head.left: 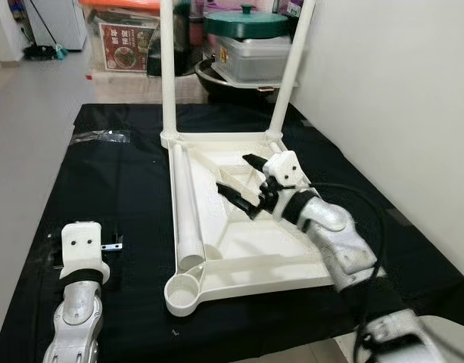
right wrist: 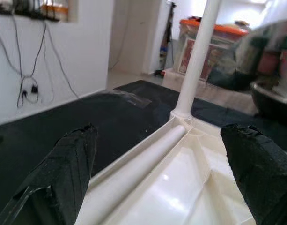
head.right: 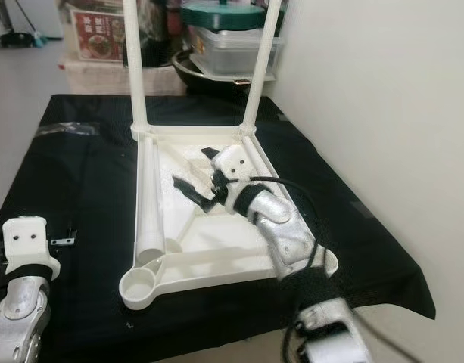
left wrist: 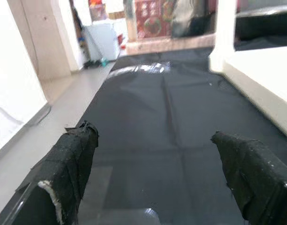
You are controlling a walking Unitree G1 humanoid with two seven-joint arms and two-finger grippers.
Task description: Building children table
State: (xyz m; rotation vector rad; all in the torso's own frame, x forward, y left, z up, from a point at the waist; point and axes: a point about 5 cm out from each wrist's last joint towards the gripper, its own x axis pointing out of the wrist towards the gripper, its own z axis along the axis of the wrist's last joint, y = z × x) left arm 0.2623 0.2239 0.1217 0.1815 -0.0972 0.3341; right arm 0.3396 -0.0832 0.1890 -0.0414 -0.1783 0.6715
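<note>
A white plastic children's table top (head.left: pixel 269 249) lies upside down on a black mat (head.left: pixel 126 189). Two white legs (head.left: pixel 168 68) (head.left: pixel 292 68) stand upright in its far corners. A third, loose leg (head.left: pixel 185 204) lies along the inside of its left edge, ending by the empty round socket (head.left: pixel 185 291) at the near left corner. My right gripper (head.left: pixel 239 178) hovers open over the underside near the middle, holding nothing. My left gripper (left wrist: pixel 155 140) is open low over the mat, left of the table top, its wrist (head.left: pixel 84 249) near the mat's front left.
A clear plastic bag (head.left: pixel 103 136) lies at the mat's far left. A small metal part (head.left: pixel 110 246) sticks out from the gripper at my left wrist. Storage boxes and a lidded green pot (head.left: pixel 247 26) stand behind the mat. A white wall (head.left: pixel 398 113) runs along the right.
</note>
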